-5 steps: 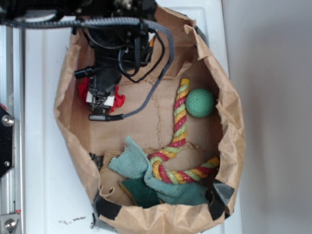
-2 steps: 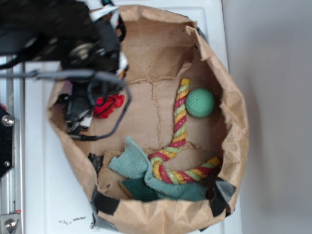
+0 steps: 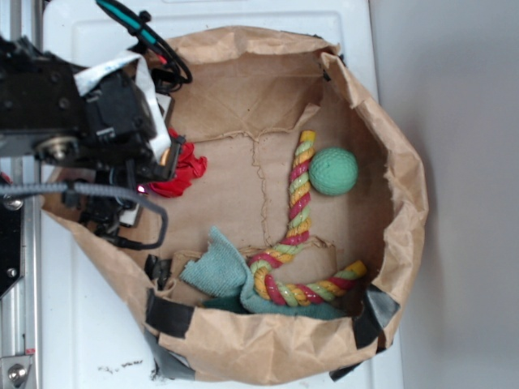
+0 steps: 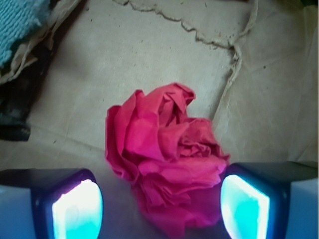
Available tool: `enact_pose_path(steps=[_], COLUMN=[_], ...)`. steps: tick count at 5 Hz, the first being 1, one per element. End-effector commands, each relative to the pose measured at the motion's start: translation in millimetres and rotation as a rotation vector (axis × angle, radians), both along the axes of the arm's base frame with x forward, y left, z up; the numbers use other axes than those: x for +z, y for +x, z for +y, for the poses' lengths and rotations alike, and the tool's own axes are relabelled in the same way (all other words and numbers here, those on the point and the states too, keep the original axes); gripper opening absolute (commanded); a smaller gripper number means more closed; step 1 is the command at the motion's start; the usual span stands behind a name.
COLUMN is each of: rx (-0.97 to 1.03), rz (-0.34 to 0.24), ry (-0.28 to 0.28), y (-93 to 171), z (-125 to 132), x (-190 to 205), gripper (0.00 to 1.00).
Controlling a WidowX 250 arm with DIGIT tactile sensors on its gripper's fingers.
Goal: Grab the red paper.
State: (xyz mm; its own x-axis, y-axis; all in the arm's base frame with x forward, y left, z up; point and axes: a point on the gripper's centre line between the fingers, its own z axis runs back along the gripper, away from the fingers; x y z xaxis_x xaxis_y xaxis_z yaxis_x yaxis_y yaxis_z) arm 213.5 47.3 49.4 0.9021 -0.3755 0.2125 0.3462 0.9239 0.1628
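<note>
Wrist: red paper (image 4: 167,167) between spread hand (image 4: 160,206) pads, contact unclear.

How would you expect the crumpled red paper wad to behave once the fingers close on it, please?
The crumpled red paper wad probably compresses rather than resists, given its many loose creases. It looks light, so a nudge could slide it over the brown paper bag's floor. With the fingers standing either side, it seems unlikely to roll.

My jaws stand apart with the red paper (image 4: 167,164) between them, bare cardboard floor (image 4: 149,55) ahead of it. The bag wall (image 3: 81,223) crowds close behind me. The cloth (image 4: 20,20) and torn edge (image 4: 234,55) lie farther ahead, to either side.
</note>
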Motion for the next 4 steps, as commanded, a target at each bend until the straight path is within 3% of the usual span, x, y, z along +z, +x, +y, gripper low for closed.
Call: enact_pose_path(steps=[1,4], rx=[0.010,0.050], rz=[-0.016,-0.005], ry=[0.039,0.052], y=[16,28], z=[7,14], x=[-9,-13], gripper=[1.00,1.00])
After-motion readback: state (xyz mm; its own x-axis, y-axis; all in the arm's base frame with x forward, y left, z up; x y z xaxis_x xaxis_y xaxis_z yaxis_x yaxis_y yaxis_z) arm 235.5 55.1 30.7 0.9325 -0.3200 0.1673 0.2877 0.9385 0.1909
